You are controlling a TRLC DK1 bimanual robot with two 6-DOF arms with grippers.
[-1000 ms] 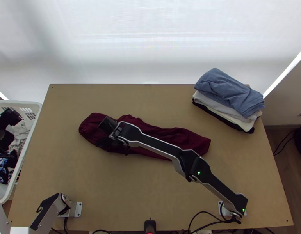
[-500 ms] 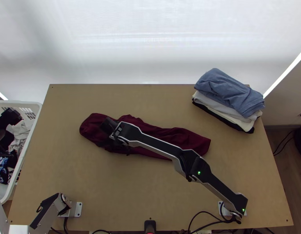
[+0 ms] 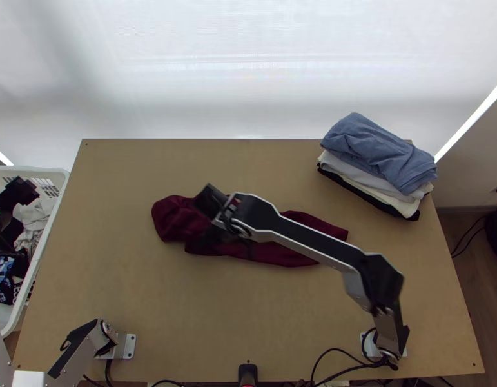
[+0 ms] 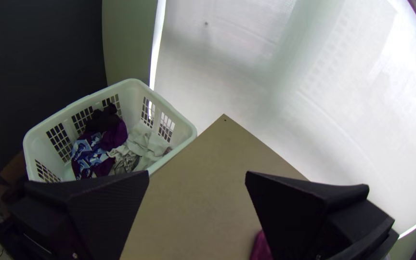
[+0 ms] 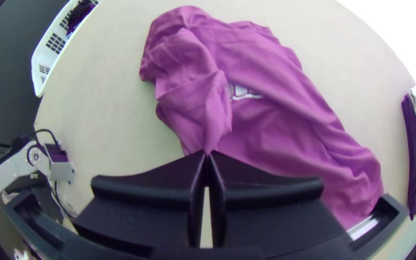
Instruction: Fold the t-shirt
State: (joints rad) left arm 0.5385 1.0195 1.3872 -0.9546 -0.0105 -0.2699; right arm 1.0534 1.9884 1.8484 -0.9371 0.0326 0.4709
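Right gripper [image 3: 213, 244] has its jaws pinched tight on a fold along the near side of the shirt [image 3: 280, 253], which lies bunched and lengthwise mid-table, white print on it partly hidden. Left gripper [image 3: 24, 219], jaws wide, is over the basket [image 3: 60, 173] of clothes at the table's left side. Folded stack [image 3: 377, 155], blue on top, sits at the far right corner.
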